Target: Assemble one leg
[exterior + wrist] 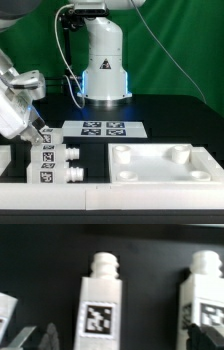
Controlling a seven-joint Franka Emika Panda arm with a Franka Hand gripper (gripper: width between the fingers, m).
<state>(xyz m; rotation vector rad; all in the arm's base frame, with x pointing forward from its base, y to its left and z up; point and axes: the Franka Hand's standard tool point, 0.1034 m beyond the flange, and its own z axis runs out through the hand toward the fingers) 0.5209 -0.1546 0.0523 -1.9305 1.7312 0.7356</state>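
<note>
Lying on the black surface [180, 125], a tagged leg [100, 303] is overhung by the pincer [37, 133], which is open.

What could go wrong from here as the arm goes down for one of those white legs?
1. The nearest leg lies close beside a neighbouring leg. The jaws, low over them in the exterior view, could knock the neighbour while closing.
2. In the wrist view the jaws sit astride the nearest leg. A grasp from there might still push or roll it.
</note>
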